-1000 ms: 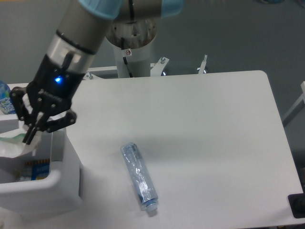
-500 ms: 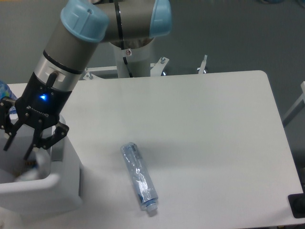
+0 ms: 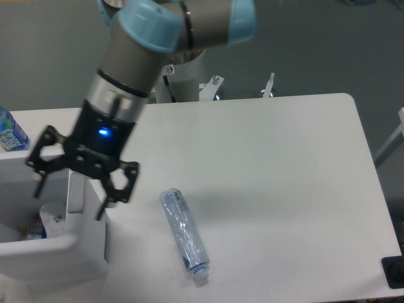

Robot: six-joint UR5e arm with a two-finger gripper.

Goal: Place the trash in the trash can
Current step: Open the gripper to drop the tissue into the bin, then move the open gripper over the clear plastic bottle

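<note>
Gripper hanging open, empty, over bin rim. Crushed bottle lying right of it on table, long axis running near-to-far, cap toward camera.

the white table with rounded corners fills most of the view. a crushed clear bluish plastic bottle lies flat on it toward six o'clock, its cap end pointing to about five o'clock, near the front edge. the white trash can sits at the table's eight o'clock corner, well apart from that bottle. at nine o'clock, by the left edge, an upright bottle with a blue label is partly cut off.
</note>
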